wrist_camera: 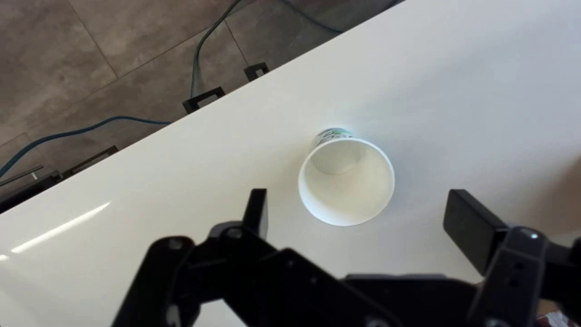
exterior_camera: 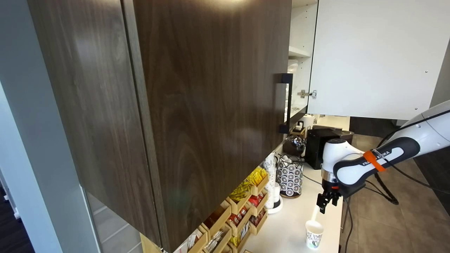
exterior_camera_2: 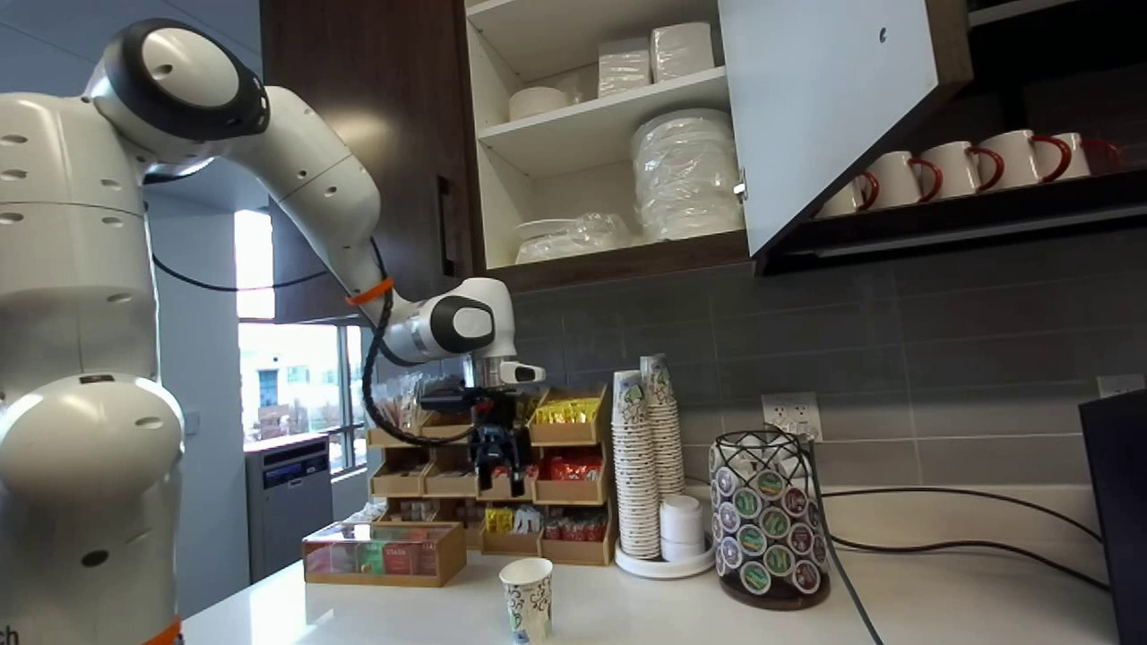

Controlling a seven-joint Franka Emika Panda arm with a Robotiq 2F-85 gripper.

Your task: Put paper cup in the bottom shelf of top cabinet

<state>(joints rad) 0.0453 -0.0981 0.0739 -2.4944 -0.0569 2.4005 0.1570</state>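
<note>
The paper cup (exterior_camera_2: pixel 527 598) is white with a leafy print and stands upright on the counter. It also shows in an exterior view (exterior_camera: pixel 314 236) and in the wrist view (wrist_camera: pixel 347 186), where I look into its open mouth. My gripper (exterior_camera_2: pixel 500 484) points down above the cup and shows in an exterior view (exterior_camera: pixel 328 205). In the wrist view the gripper (wrist_camera: pixel 358 211) is open and empty, its fingers wide on either side of the cup, apart from it. The top cabinet (exterior_camera_2: pixel 376 116) is dark brown, with one door (exterior_camera: pixel 379 59) open. Its bottom shelf (exterior_camera_2: pixel 618 266) holds wrapped white plates.
Stacked cups (exterior_camera_2: pixel 636 475), a pod carousel (exterior_camera_2: pixel 769 520), a condiment rack (exterior_camera_2: pixel 573 466) and a tea box (exterior_camera_2: pixel 385 554) stand on the counter (exterior_camera_2: pixel 618 609). White mugs (exterior_camera_2: pixel 950 170) sit on a shelf beside the open door. In the wrist view the counter's edge borders the floor.
</note>
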